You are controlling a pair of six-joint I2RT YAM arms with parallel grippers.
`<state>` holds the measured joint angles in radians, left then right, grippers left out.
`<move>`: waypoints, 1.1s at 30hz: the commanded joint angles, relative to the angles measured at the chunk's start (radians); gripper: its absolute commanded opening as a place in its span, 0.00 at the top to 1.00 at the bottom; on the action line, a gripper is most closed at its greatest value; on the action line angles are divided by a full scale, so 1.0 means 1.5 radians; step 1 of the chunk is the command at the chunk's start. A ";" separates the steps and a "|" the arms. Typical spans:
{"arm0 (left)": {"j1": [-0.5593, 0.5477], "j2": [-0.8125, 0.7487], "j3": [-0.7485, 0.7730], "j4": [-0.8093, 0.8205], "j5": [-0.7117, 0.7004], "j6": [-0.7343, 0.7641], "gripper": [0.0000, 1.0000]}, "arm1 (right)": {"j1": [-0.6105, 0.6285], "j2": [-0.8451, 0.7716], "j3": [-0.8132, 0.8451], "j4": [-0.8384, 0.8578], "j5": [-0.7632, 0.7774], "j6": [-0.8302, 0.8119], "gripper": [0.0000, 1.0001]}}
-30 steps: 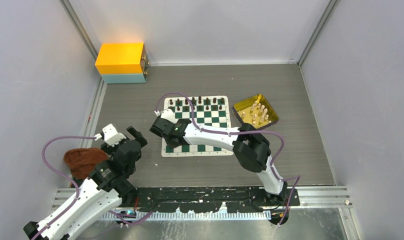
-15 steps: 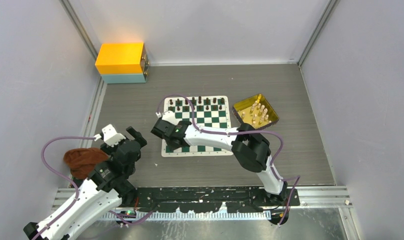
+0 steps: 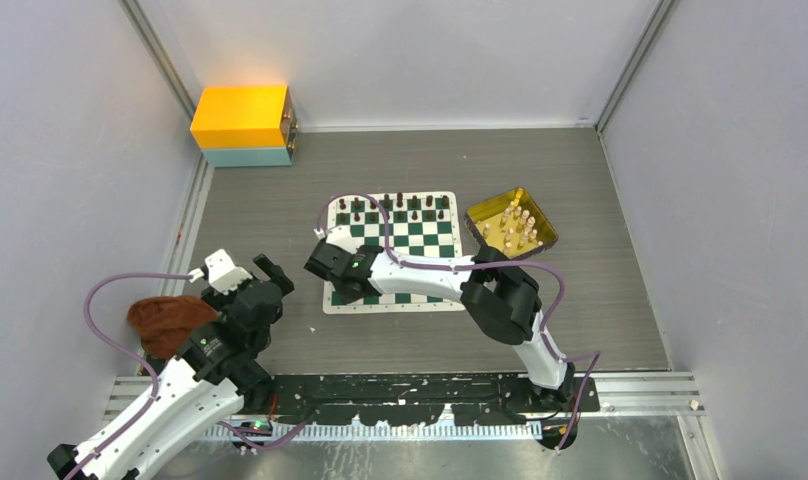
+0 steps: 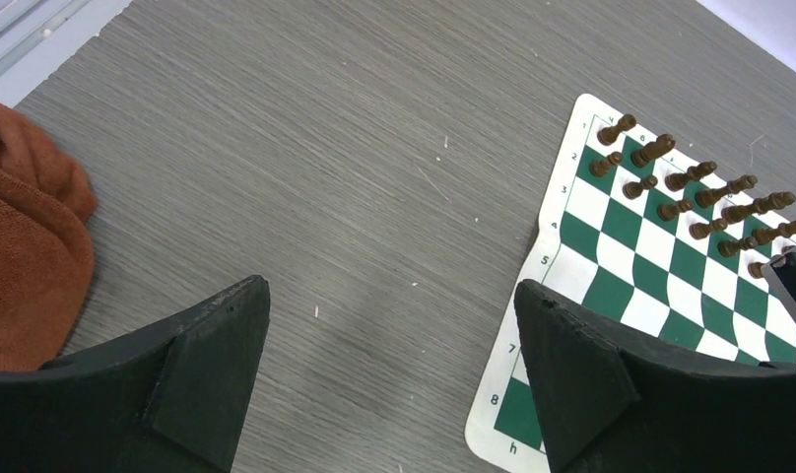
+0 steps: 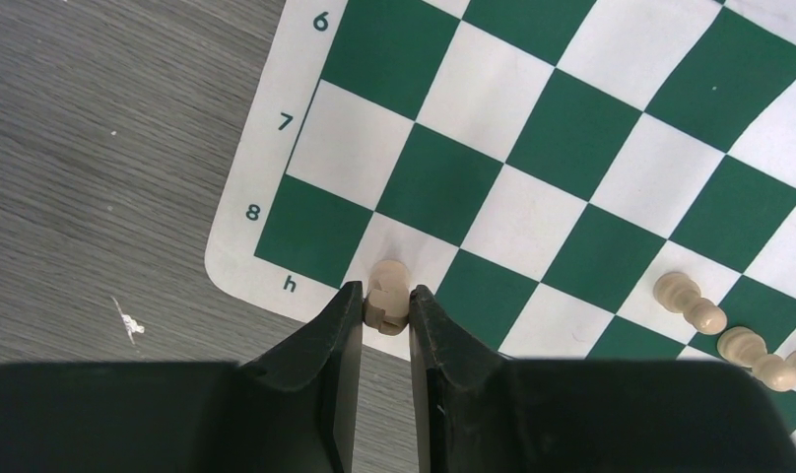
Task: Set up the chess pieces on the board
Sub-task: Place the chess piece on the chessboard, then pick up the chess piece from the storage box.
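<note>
My right arm reaches from its base at the near edge of the table [image 3: 280, 200], elbow bent above the near-right side of the board [image 3: 420, 240], forearm running leftward along the board's near edge. The right gripper [image 3: 332, 268] hangs over the board's near-left corner, pointing down. In its wrist view the two fingers are closed narrowly on one pale piece [image 5: 386, 278], pinched upright between the tips. It is at the white square beside the green corner square, on the row marked 8. I cannot tell whether its base touches the board. Three more pale pieces [image 5: 692, 301] stand upright on the same near rows, to the right.

My left arm is folded back at the near-left of the table, beside the brown cloth [image 3: 165, 320]. The left gripper [image 4: 389, 305] is spread wide over bare table with nothing between its fingers.

The dark pieces [image 3: 395, 208] stand along the board's far edge. The other pale pieces [image 3: 515, 225] sit in the gold tray [image 3: 477, 213] off the board's far-right corner.

Over the last second my right gripper has eased a little to the right and toward the near edge. The left arm has not moved.
</note>
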<state>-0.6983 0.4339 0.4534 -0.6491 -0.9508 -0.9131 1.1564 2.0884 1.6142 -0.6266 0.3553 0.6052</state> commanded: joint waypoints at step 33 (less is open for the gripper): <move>0.000 0.133 0.042 0.326 -0.071 0.176 0.00 | -0.087 -0.150 0.034 -0.002 0.106 -0.069 0.56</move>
<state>-0.6983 0.5415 0.4690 -0.5163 -0.9878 -0.8368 1.1179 2.0331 1.6474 -0.6479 0.4225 0.5369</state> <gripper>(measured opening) 0.995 0.436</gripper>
